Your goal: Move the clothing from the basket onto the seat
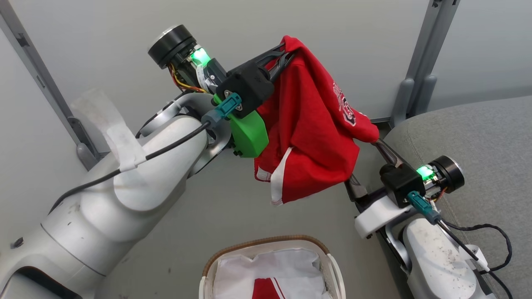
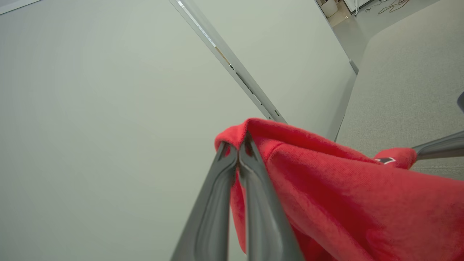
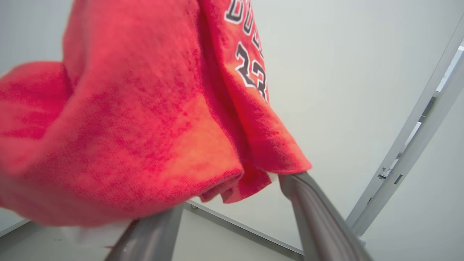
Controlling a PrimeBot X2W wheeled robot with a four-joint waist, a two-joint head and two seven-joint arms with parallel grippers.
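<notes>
Head view: grey metal partition post [image 1: 419, 62] behind, grey fabric sofa [image 1: 478, 137] at right. White perforated basket with brown woven rim [image 1: 266, 241] below holds white liner cloth [image 1: 270, 263] and a second red garment [image 1: 266, 289]. Red white-trimmed jersey [image 1: 311, 137] hangs above the basket.
Left wrist view: left end effector [image 2: 237, 152] pinched closed on a jersey fold.
Right wrist view: right end effector [image 3: 232, 194] spread wide, jersey hem draped across it; numerals 23 visible.

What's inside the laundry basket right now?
The basket holds a crumpled white liner cloth with a white-striped red garment on top. Whatever lies under the cloth is covered; the basket's near end is cut off by the frame.
</notes>
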